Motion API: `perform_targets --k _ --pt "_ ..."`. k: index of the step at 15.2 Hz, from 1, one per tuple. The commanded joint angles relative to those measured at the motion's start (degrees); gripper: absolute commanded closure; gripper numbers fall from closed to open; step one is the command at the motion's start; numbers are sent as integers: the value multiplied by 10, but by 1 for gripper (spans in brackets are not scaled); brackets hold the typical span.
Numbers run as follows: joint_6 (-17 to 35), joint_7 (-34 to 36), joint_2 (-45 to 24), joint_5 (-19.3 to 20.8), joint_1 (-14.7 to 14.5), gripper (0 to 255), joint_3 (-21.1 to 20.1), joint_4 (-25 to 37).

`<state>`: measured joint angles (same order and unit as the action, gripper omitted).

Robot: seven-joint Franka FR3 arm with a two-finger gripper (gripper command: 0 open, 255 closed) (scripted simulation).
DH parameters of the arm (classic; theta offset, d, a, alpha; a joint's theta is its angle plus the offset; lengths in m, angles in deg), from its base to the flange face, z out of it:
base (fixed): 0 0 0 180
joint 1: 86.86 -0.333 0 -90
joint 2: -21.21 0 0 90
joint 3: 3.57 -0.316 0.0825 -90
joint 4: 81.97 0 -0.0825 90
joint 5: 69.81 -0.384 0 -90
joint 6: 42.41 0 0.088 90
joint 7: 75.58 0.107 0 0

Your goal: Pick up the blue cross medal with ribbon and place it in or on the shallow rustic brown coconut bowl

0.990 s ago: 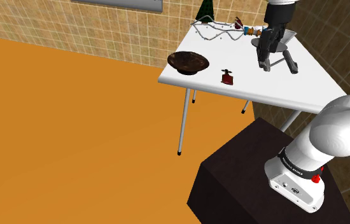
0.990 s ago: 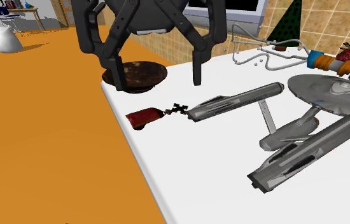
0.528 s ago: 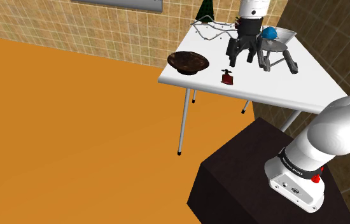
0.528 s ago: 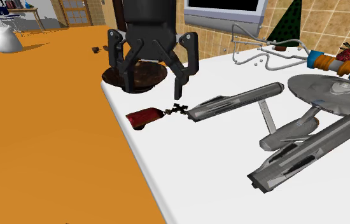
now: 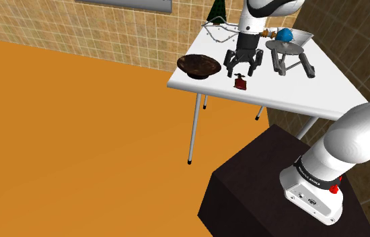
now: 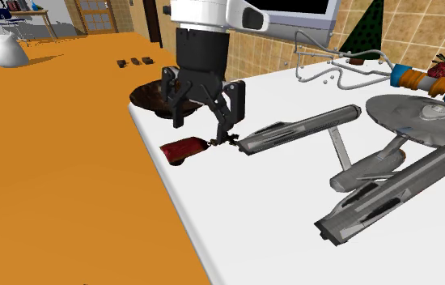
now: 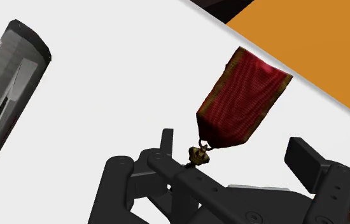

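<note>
Since the earlier frame the hand (image 5: 241,71) has left the grey spaceship model (image 6: 391,162) and come down toward the shoulder view's left, so it now hangs low over the medal (image 7: 240,102). Its fingers stand wide apart and hold nothing. The medal lies flat near the edge of the worktop (image 5: 291,94), in the upper middle of the shoulder view, a little apart from the brown bowl (image 5: 198,65) to its left. Its ribbon is dark red. The small cross (image 7: 199,154) looks dark, not blue, and is hidden behind the left finger in the wrist view.

We judge the step in hand to be the grasp. We should get the cross centred, go straight down until the tips nearly meet the surface, then close slowly, since so thin a thing slips out easily. The ribbon will likely trail, so we lift well clear before crossing to the bowl.

The worktop is plain white. Below it runs an orange floor (image 5: 76,134), with tan tiled walls (image 5: 35,23) behind.
</note>
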<state>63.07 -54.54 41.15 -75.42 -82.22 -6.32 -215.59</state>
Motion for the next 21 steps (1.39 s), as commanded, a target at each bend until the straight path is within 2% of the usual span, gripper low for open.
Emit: perform_targets --k 1,4,11,12,21 --pt "16 0 -2 -1 0 0 0 -13" --pt "36 0 -4 -2 -1 0 -2 -31" --pt "36 0 -5 -2 -1 0 -2 -31" --pt "36 0 -5 -2 -1 255 -2 -31" --pt "36 0 -5 -2 -1 255 -1 -31"
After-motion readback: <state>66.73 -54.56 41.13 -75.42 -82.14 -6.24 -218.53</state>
